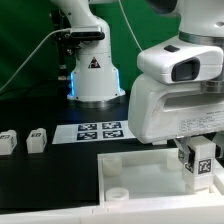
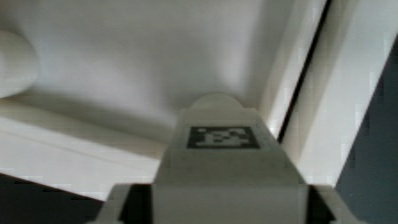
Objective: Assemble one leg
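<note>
One leg (image 1: 203, 160) is clamped in the hand (image 1: 203, 172), standing in the white board's corner socket.

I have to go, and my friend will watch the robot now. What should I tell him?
Gripper: shut on one leg, held upright in a socket of the big white board, near its edge.
Two other legs sit on the table at the exterior view's left, near the marker board.
Done: one leg is picked up and at the board.
Left: finish screwing it into its round socket.
</note>
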Robot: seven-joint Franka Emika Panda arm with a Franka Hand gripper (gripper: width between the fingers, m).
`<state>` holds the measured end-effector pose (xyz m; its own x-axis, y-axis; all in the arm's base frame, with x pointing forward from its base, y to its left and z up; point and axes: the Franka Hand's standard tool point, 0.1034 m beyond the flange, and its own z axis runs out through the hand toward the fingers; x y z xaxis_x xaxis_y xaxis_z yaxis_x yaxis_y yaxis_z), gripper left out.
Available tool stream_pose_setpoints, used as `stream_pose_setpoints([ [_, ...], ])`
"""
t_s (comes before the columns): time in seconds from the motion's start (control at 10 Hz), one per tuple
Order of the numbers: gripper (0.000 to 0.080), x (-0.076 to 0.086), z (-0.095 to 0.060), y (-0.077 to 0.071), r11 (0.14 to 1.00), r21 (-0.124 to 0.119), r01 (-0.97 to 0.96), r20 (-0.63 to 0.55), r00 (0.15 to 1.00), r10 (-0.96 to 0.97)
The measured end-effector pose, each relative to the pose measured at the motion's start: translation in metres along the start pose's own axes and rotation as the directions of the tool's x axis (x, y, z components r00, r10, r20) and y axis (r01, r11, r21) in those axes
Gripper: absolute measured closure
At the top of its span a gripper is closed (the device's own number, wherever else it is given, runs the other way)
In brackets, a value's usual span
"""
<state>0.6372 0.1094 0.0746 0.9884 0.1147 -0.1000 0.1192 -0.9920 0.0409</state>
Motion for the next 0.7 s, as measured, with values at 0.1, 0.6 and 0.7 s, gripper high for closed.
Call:
stream_pose_setpoints([
  [0.1, 0.0505, 0.0009, 0.0014, 0.0003, 0.998, 0.003, -0.065, -0.001, 0.998, 0.065],
  [0.6, 0.0505, 0.0058, 0.0013, 0.0059, 0.777, 0.08, -0.624, 0.058, 0.781, 0.621],
  [0.7, 0.0505, 0.0054, 0.0015, 0.0068, 0.701, 0.082, -0.708, 0.076, 0.706, 0.704],
])
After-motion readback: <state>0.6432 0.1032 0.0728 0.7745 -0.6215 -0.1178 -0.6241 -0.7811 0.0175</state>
